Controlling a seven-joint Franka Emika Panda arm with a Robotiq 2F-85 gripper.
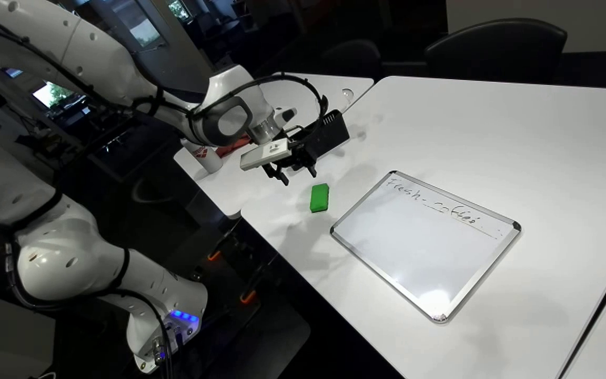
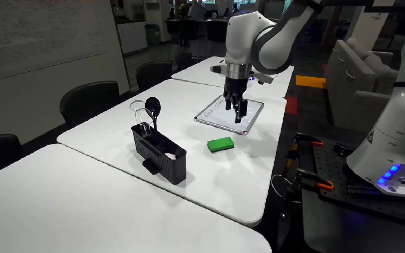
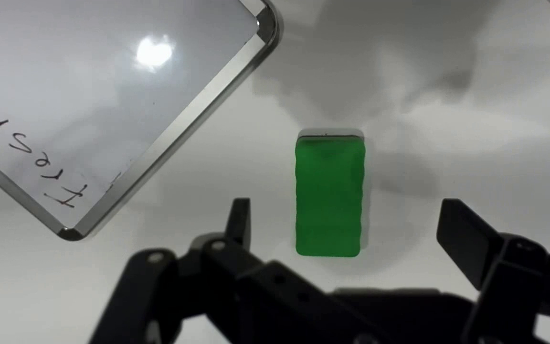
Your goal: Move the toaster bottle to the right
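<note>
On the worktop (image 2: 230, 179), the green eraser (image 3: 330, 196), seemingly the thing meant, is lying near the whiteboard (image 1: 424, 242) while empty, widely parted jaws are hovering above, the pre-grasp step presumably being in hand and lowering, then closing, being needed next.

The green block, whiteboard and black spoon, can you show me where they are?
Green block (image 3: 330, 196): wrist view, middle of its top.
Whiteboard (image 1: 423, 245): in an exterior view, bare middle of its surface.
Black spoon (image 2: 153, 107): in an exterior view, its bowl.
</note>
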